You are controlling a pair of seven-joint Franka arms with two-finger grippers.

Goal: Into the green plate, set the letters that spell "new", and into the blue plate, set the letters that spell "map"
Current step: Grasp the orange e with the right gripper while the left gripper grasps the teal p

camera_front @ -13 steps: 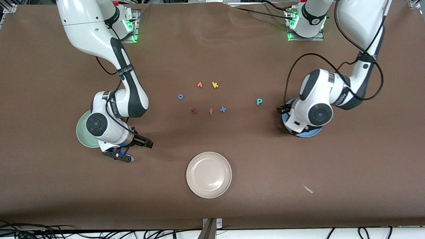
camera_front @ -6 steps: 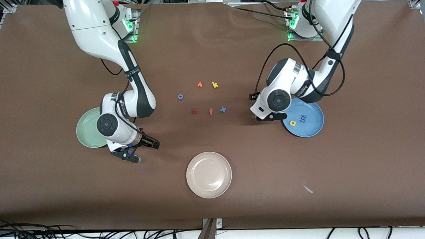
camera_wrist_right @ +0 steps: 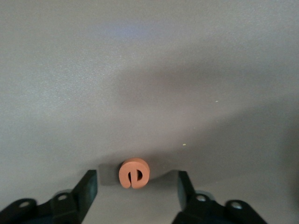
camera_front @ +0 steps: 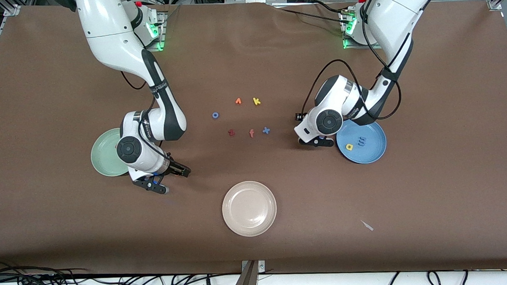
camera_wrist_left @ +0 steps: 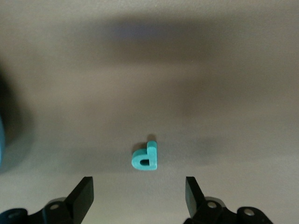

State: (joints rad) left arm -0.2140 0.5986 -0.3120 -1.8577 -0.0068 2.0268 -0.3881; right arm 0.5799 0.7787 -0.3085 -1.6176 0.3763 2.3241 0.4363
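since earlier, left gripper (camera_wrist_left: pixel 139 198) shifted off the blue plate (camera_front: pixel 374 151); fingers apart, straddling one teal p (camera_wrist_left: pixel 145 157). right gripper (camera_wrist_right: pixel 135 189), fingers apart, straddles one orange e (camera_wrist_right: pixel 133 172).

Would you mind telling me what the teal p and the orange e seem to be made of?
Teal p: probably foam; thick, matte, flat-cut sides, no shine.
Orange e: likely the same foam; dull, chunky, softly rounded edge. Neither view shows either being squeezed, so softness is a guess.
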